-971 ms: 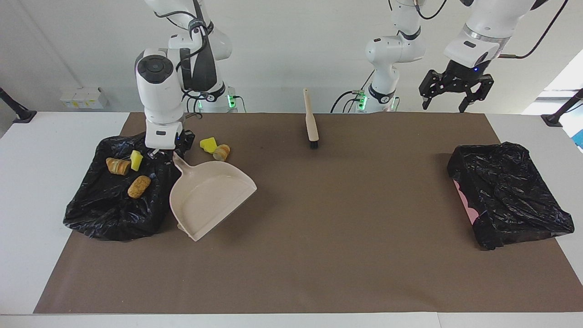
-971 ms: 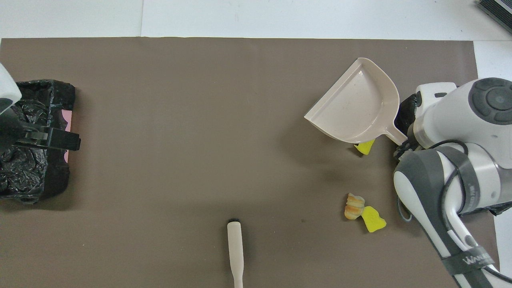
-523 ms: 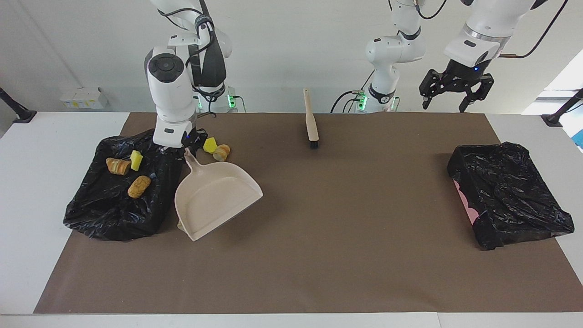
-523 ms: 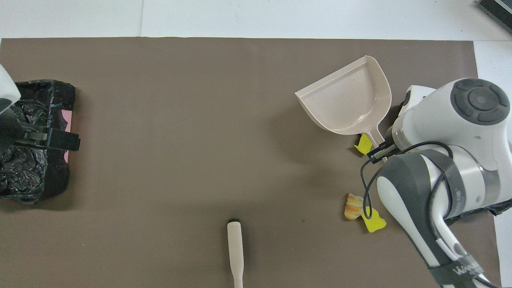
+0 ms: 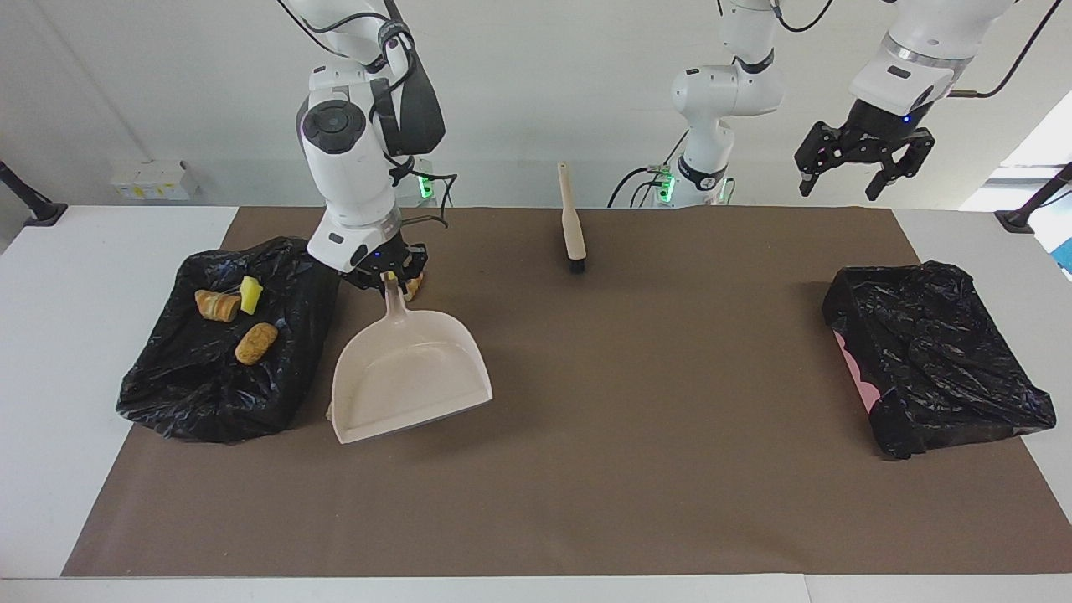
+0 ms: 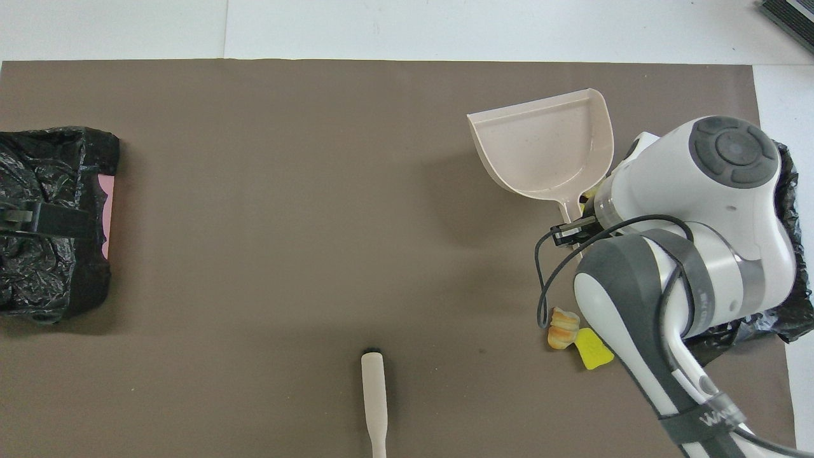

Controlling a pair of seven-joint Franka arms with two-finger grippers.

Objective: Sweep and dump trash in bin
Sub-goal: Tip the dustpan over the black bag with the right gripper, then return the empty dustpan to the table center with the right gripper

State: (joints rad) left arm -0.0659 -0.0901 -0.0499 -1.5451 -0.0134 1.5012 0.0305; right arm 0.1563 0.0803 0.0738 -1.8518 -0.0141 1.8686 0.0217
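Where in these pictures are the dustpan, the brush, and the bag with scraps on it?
dustpan [image 5: 410, 368]: facing view, inside of the beige pan.
brush [image 5: 573, 226]: facing view, middle of its pale handle.
bag with scraps [image 5: 193, 385]: facing view, bare crinkled black plastic.

Dustpan [image 5: 409, 368]: smooth beige plastic with a faint sheen; brush [image 5: 573, 219] handle is of like pale, matt plastic-looking material with dark bristles. Both bin liners [image 5: 219, 352] [image 5: 938, 352] are thin black plastic film, crinkled and glossy. Table mat [image 5: 586, 469] is flat brown, matt, paper- or felt-like; trash chunks [image 5: 255, 342] look porous, sponge- and bread-textured.
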